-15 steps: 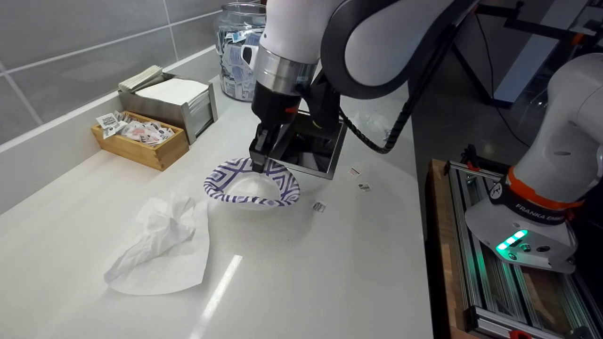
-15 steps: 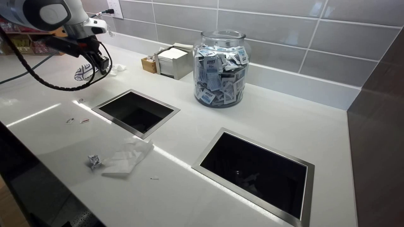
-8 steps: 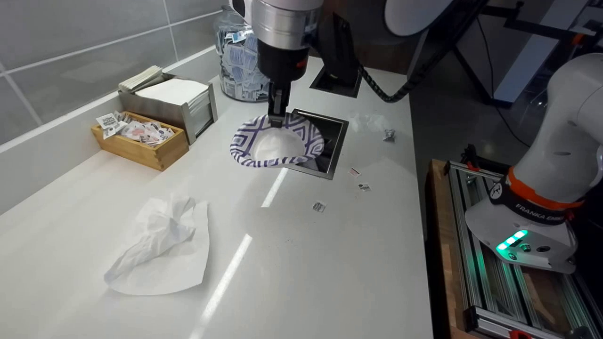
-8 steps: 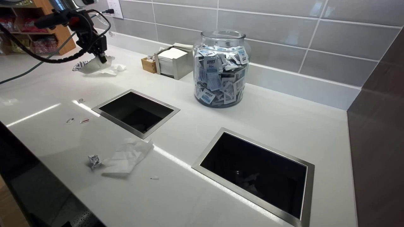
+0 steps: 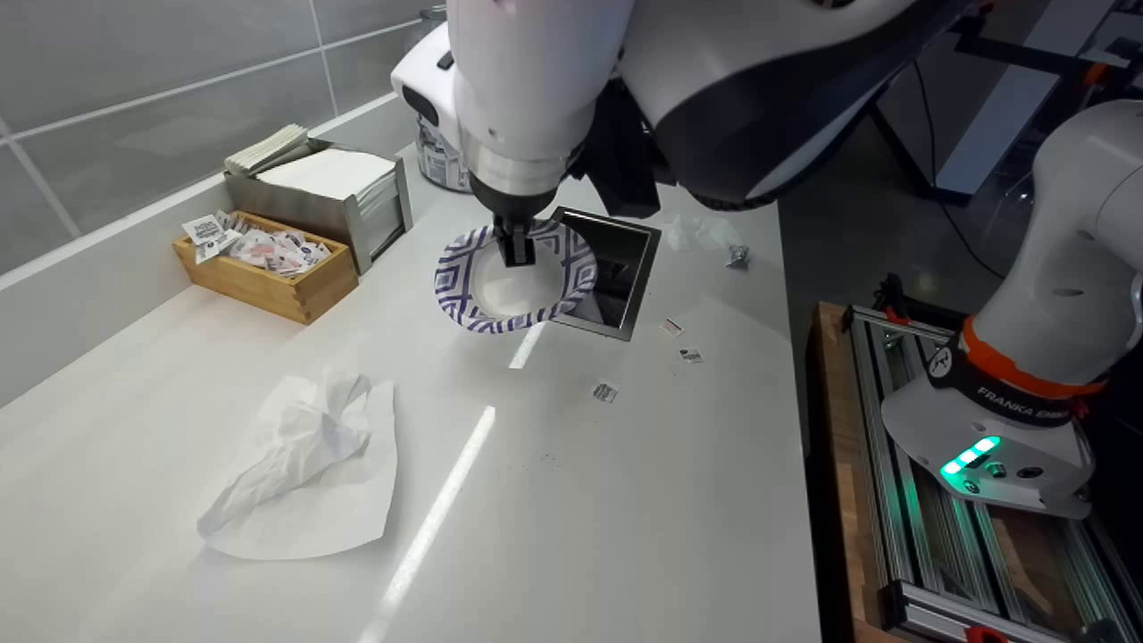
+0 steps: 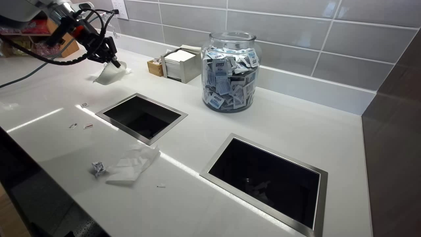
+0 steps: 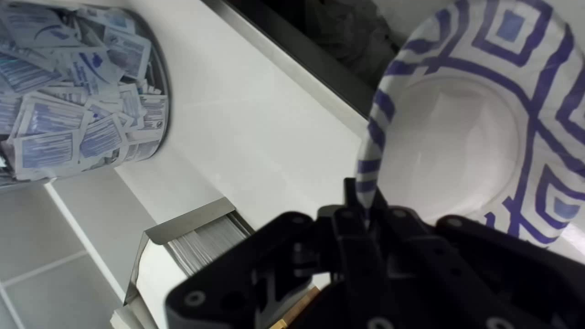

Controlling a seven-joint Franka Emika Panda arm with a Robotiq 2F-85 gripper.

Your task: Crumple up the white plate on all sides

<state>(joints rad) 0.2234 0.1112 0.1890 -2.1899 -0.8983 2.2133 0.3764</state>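
The white plate [image 5: 518,290] is a paper plate with a purple-blue patterned rim bent up like a bowl. It is held tilted above the counter; its plain outer side [image 6: 110,75] faces the camera in an exterior view. My gripper [image 5: 516,254] is shut on the plate's rim. In the wrist view the rim's edge passes between the two fingertips of the gripper [image 7: 364,194], and the white centre of the plate [image 7: 448,146] hangs to the right. The gripper also shows in an exterior view [image 6: 115,62]. The part of the rim inside the jaws is hidden.
A crumpled napkin [image 5: 304,473] lies on the counter. A metal-framed opening [image 6: 166,127] is close to the plate, another [image 6: 324,197] farther along. A glass jar [image 6: 230,75], a napkin holder [image 5: 353,210] and a wooden box [image 5: 268,290] stand along the wall.
The gripper has lifted the plate and carried it towards the near metal-framed opening. The arm has turned, so the plate's tilt changed and its plain outer side now shows. The napkin has not moved.
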